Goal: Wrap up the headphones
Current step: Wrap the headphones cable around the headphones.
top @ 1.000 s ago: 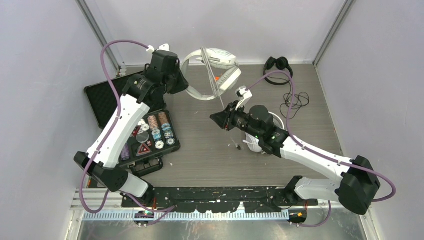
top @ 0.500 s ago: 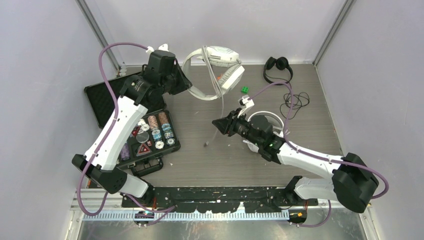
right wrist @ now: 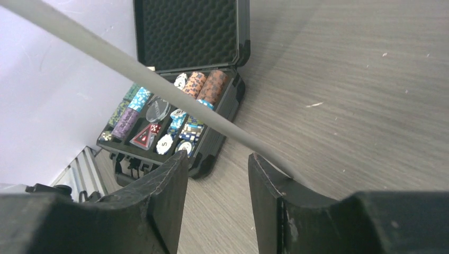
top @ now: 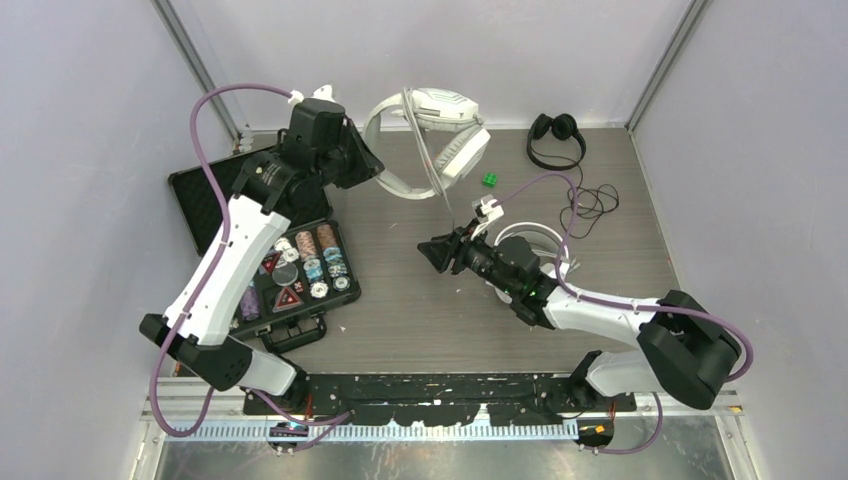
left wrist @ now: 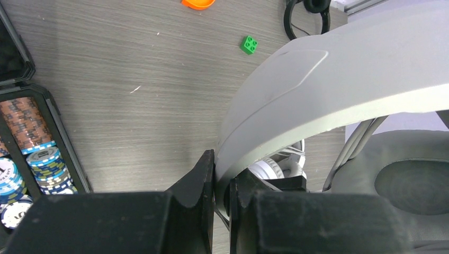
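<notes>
No word, brand or number can be read with certainty. In the open chip case (right wrist: 185, 32), at the left of the right wrist view, one white chip (right wrist: 185, 147) carries a dark mark, perhaps a letter S. The red triangle (right wrist: 143, 136) beside it bears a mark too small to read.

The left pincer (left wrist: 221, 180) has matt black plastic fingers. Between them the white headset (left wrist: 317, 90) shows a smooth satin plastic headband, with its ear cushion (left wrist: 407, 180) beside, soft and leathery. The tabletop (left wrist: 132, 106) beyond is matt grey wood grain. Ahead of the right pincer (right wrist: 217, 169), dimpled black foam lines the case (right wrist: 185, 32).
</notes>
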Robot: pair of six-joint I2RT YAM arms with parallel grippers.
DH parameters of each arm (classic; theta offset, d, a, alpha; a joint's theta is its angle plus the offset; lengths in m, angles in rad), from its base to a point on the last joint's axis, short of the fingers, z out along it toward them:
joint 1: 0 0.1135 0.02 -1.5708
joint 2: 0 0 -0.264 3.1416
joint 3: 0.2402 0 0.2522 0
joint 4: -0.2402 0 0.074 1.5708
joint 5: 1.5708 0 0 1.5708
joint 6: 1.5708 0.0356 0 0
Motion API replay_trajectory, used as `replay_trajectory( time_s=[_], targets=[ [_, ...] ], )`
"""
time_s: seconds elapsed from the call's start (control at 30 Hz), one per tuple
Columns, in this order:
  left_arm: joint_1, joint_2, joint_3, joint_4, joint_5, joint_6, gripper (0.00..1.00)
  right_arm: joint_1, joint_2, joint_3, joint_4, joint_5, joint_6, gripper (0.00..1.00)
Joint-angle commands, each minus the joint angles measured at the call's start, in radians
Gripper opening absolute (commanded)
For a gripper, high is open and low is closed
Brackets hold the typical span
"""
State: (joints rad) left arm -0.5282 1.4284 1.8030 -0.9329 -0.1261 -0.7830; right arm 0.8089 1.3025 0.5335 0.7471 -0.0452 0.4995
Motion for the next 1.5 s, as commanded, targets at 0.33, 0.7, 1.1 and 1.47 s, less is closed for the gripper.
replay_trajectory(
  time_s=[0.33,0.7,1.1,1.47],
  targets=[
    [0.005,-0.045,0.110,0.116,0.105,0.030,0.00,-0.001,-0.124,-0.002,-0.018,0.143,-0.197,0.53],
    [0.005,-0.019,0.159,0.095,0.109,0.055,0.00,-0.010,-0.160,-0.015,-0.073,0.074,-0.305,0.57],
    [0.005,0.000,0.187,0.077,0.121,0.062,0.00,-0.010,-0.028,0.044,0.020,-0.232,-0.250,0.61],
    [0.005,0.019,0.206,0.074,0.110,0.083,0.00,-0.017,-0.192,-0.032,-0.087,-0.092,-0.295,0.62]
  ],
)
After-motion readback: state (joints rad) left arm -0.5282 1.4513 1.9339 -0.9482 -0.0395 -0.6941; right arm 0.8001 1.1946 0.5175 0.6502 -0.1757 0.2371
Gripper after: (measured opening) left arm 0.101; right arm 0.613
